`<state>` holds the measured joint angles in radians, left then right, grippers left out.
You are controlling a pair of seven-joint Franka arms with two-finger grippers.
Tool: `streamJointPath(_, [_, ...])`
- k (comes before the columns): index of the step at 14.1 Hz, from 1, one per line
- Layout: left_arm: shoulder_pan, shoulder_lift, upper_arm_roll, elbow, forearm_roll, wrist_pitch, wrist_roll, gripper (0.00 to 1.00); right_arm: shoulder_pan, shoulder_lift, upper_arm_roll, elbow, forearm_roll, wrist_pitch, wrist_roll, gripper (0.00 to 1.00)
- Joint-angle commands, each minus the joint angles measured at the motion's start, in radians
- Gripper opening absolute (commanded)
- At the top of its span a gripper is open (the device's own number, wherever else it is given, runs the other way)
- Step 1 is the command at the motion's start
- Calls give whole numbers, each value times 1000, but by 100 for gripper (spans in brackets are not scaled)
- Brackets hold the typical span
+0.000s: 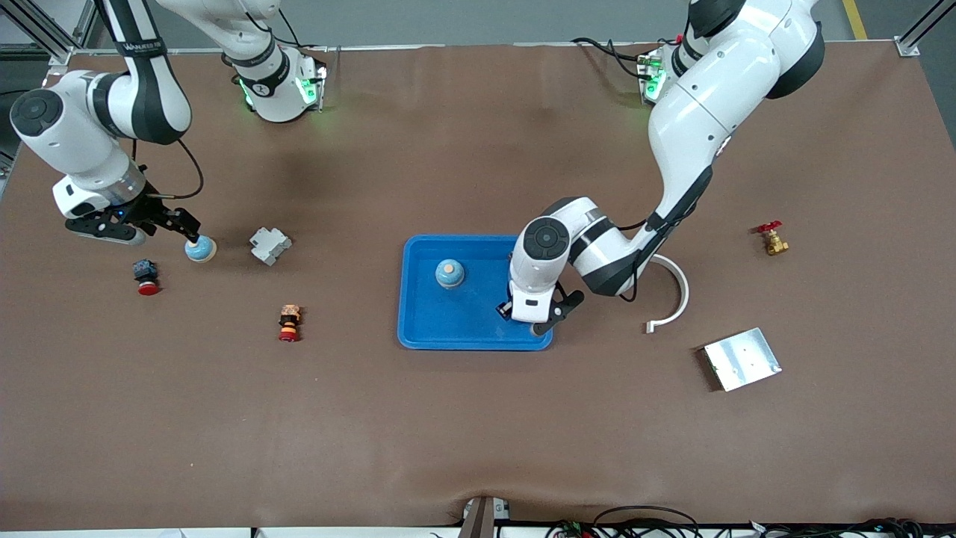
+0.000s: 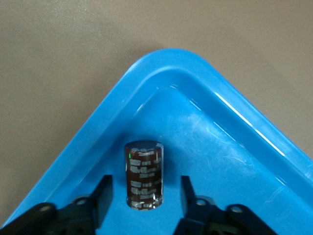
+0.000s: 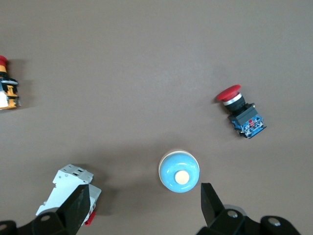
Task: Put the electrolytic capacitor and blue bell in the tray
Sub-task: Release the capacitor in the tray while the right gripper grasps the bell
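Note:
The blue tray (image 1: 433, 321) lies mid-table. In its corner nearest the left arm's end and the front camera lies the electrolytic capacitor (image 2: 144, 174), a dark brown cylinder on its side. My left gripper (image 2: 145, 186) is open around it, one finger on each side with a gap showing on both. In the front view the left hand (image 1: 532, 299) covers that corner. One blue bell (image 1: 449, 273) sits in the tray. A second blue bell (image 1: 200, 249) (image 3: 179, 171) stands on the table toward the right arm's end. My right gripper (image 3: 144, 196) hovers open just beside it, holding nothing.
Around the second bell lie a grey clip-on block (image 1: 269, 245), a red push button on a dark base (image 1: 146, 276) and a red-orange button (image 1: 289, 323). Toward the left arm's end are a white curved piece (image 1: 672, 291), a silver plate (image 1: 742, 359) and a brass valve (image 1: 771, 239).

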<state>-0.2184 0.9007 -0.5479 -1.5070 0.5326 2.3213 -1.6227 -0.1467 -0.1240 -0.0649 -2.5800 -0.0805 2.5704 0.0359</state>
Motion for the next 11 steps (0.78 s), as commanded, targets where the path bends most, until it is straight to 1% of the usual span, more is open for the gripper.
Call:
streamJointPath(1, [-18, 7, 13, 25, -17, 1, 0, 100, -33, 13, 8, -16, 18, 39, -30, 100])
streamJointPath(5, [-18, -5, 8, 51, -31, 0, -18, 100, -80, 58, 10, -19, 21, 73, -97, 100])
streamJointPath(9, [-12, -51, 3, 68, -95, -20, -23, 100, -97, 116, 11, -19, 22, 111, -99, 100])
streamJointPath(10, [-7, -61, 3, 68, -92, -34, -22, 100, -99, 130, 11, -19, 30, 113, -99, 100])
streamJointPath(11, [-7, -72, 3, 68, -91, -66, -22, 100, -97, 144, 11, -19, 59, 113, -102, 100])
